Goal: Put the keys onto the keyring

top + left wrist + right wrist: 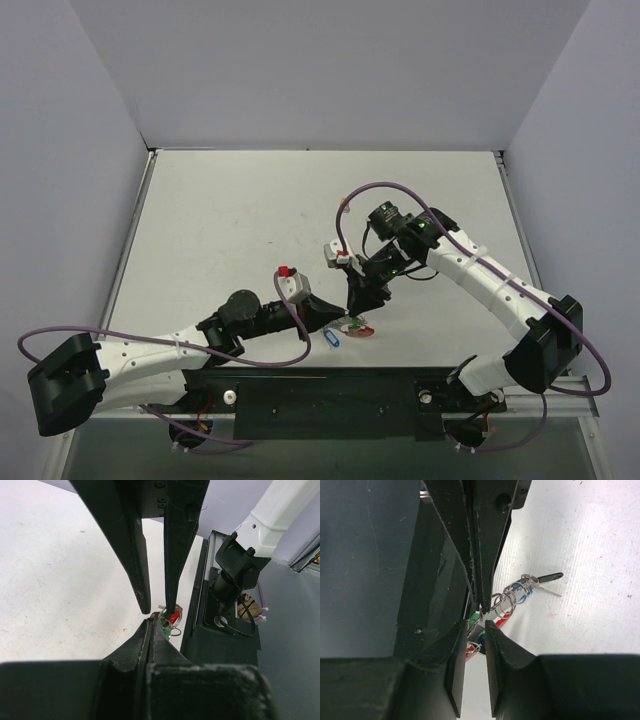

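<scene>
Keys [350, 328] hang in a small bunch from the left gripper above the white table [230, 220], near its front edge, just past the black rail [330, 395] and about midway between the two arm bases. The bunch is tiny next to the fingers: silver-grey metal with a red bit [174, 616], a blue bit [522, 594] and a green speck [476, 616]. The right wrist view shows the coiled wire of the keyring [511, 596] among the keys. One black-headed key [550, 577] sticks out to the side, up off the table.

Left gripper [338, 318] comes in level from the left with its jaws pressed together and its tips right at the bunch. Part of the bunch is pinched between them.

Right gripper [357, 312] points down from the right, jaws apart with a narrow gap. Its tips straddle one end of the bunch, and table shows between them lower down. In the left wrist view one right finger touches or sits just over the red bit, while the other is beside the bunch, off the metal.

The two grippers' tips nearly meet over the keys, which are held up off the table.
</scene>
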